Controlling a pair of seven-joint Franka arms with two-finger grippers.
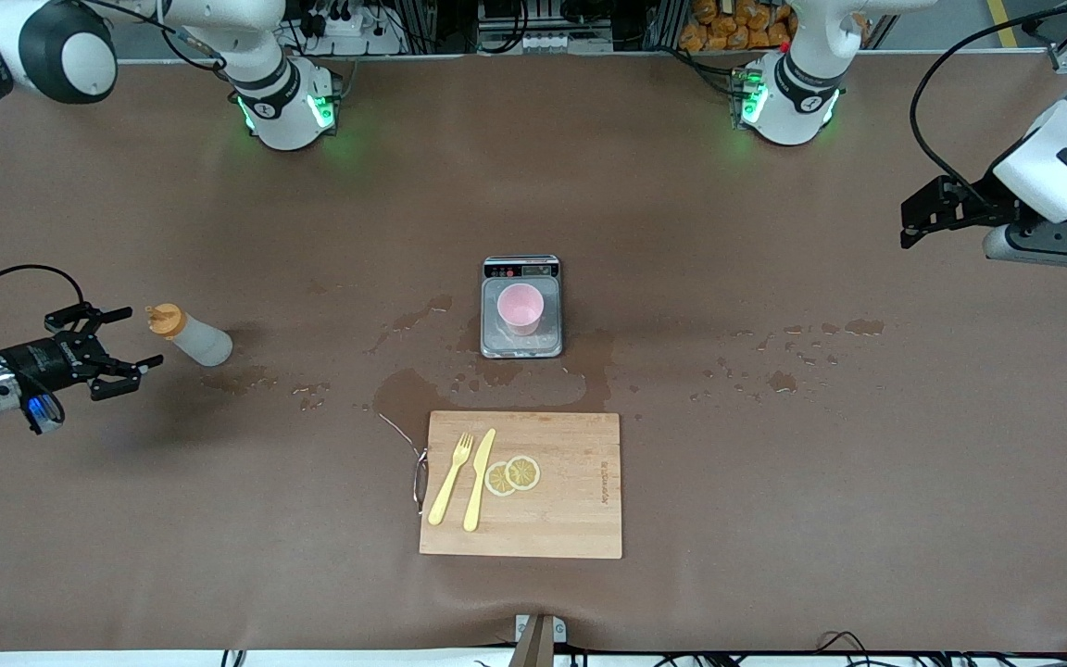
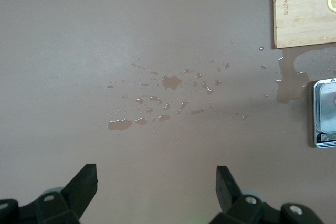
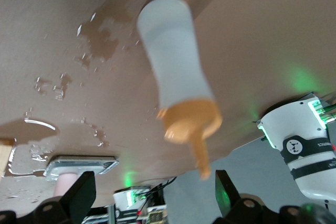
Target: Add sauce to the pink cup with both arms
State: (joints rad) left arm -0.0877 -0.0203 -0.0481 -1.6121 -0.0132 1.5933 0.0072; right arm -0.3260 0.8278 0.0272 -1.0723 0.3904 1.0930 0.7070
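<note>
Inventory, taken from the right arm's end of the table across to the left arm's. My right gripper [image 1: 131,347]: fingers spread wide, holding nothing, raised over the right arm's end of the table with its opening turned toward the sauce bottle [image 1: 191,335], just short of the orange cap [image 1: 164,320]. Sauce bottle: translucent white squeeze type, standing on the table with its nozzle toward my right claw; the right wrist view shows it between my spread fingers and a little way off. I judge it light, soft-walled and likely slick, so a hard pinch would push sauce out early; the sounder hold looks to be across the pale body below the cap, not on the narrow nozzle. Spilled liquid [image 1: 404,394]: wet patches and drops across the mat. Kitchen scale [image 1: 521,307]: mid-table, carrying the pink cup [image 1: 520,308] upright on its platter; whether the cup holds sauce I cannot tell. Cutting board [image 1: 521,484]: nearer the front camera than the scale, bearing a yellow fork [image 1: 451,478], a yellow knife [image 1: 479,479] and two lemon slices [image 1: 513,475]. My left gripper [image 2: 156,195]: fingers spread, holding nothing, waiting raised over the left arm's end of the table, above scattered droplets [image 2: 163,106].
</note>
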